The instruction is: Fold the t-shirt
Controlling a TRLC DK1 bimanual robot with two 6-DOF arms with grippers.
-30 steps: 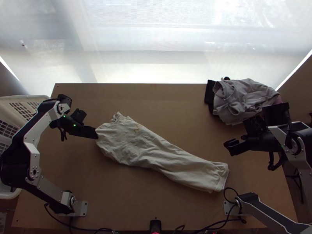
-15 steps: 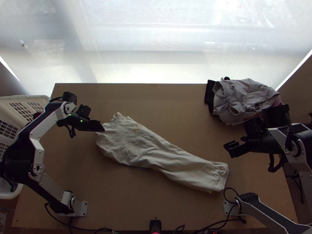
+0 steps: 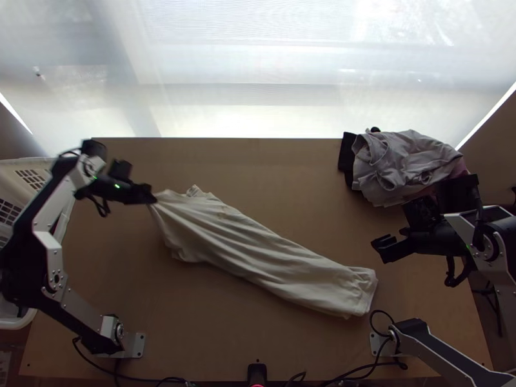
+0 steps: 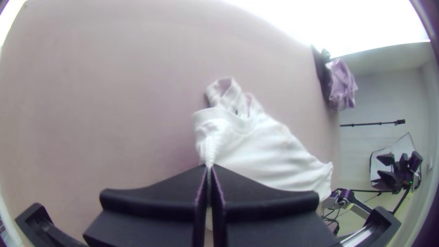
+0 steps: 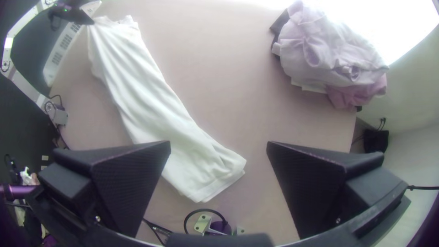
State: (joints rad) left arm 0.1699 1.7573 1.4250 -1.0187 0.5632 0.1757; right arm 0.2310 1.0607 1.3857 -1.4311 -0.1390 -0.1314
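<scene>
T-shirt (image 3: pixel 258 251), one — left gripper (image 3: pixel 153 197) clamped on it, right gripper (image 3: pixel 380 248) with two fingers (image 5: pixel 125 183) apart.

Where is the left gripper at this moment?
In the top view, the left gripper is over the table's left part, shut on the left end of the pale t-shirt, with the white basket farther left.

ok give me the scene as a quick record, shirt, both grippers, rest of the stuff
shirt: white, folded into a long strip, slanting across the table
left gripper: shut on the shirt near its collar
right gripper: open, holding nothing
far right corner: heap of clothes
beyond left edge: white basket
</scene>
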